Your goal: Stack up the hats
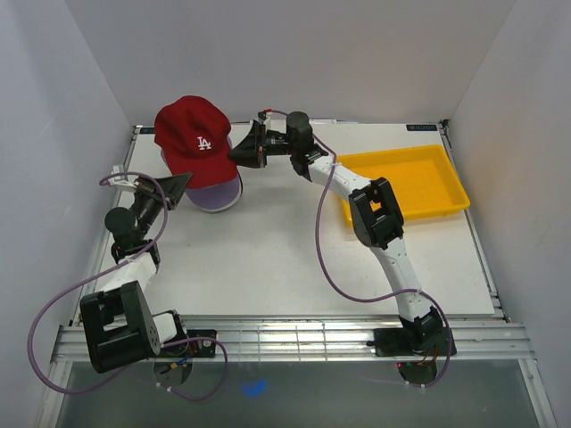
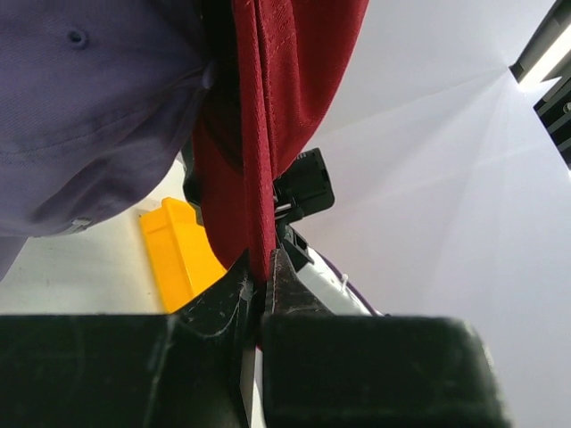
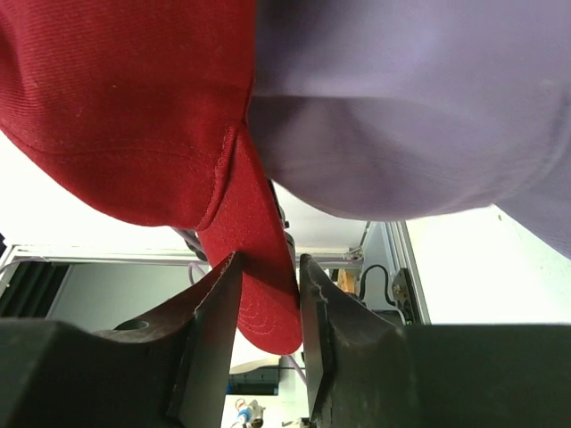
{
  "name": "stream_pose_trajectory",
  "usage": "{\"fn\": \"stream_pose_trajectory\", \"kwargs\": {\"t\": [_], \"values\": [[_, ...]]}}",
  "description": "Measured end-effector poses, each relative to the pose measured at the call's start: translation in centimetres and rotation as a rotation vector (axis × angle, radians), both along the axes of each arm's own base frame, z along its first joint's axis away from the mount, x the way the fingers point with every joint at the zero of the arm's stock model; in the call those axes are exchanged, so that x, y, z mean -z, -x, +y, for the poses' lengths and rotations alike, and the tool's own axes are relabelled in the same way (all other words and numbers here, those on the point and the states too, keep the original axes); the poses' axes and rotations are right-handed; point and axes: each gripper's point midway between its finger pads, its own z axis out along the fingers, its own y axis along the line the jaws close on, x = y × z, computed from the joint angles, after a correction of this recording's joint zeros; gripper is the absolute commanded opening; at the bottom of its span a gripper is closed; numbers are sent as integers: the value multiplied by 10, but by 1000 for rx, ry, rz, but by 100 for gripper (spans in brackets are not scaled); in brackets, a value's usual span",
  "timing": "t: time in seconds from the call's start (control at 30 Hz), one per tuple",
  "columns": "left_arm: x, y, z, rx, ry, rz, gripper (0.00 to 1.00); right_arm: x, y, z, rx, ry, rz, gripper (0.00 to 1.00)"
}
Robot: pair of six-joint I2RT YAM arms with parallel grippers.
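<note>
A red hat (image 1: pixel 196 134) with a white LA logo is held up tilted above a purple hat (image 1: pixel 219 194) at the back left of the table. My left gripper (image 1: pixel 183 183) is shut on the red hat's lower left edge; in the left wrist view the red fabric (image 2: pixel 268 107) is pinched at the fingertips of that gripper (image 2: pixel 266 278), with the purple hat (image 2: pixel 89 107) beside it. My right gripper (image 1: pixel 236 152) is at the red hat's right side. In the right wrist view its jaws (image 3: pixel 268 285) are part open around a red flap of the hat (image 3: pixel 134 107), under the purple hat (image 3: pixel 401 107).
A yellow tray (image 1: pixel 406 183) lies at the back right of the white table (image 1: pixel 268 259), behind the right arm. White walls close the table in on the left, back and right. A purple cable loops over the table beside each arm.
</note>
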Motion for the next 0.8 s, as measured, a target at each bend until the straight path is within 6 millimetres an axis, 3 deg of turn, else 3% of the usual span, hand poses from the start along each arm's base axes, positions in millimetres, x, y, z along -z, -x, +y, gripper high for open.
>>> {"fn": "stream_pose_trajectory", "kwargs": {"t": [0.33,0.6,0.8], "values": [[-38,-12,-1,39,-57,-93,0,-51,-8,-3,20,-58,-103,35],[-29,-13,-1,37,-92,-87,0,-43,-10,-2,20,-43,-88,36],[4,-6,-1,15,-83,-24,0,-18,-9,0,0,-11,-65,37]]}}
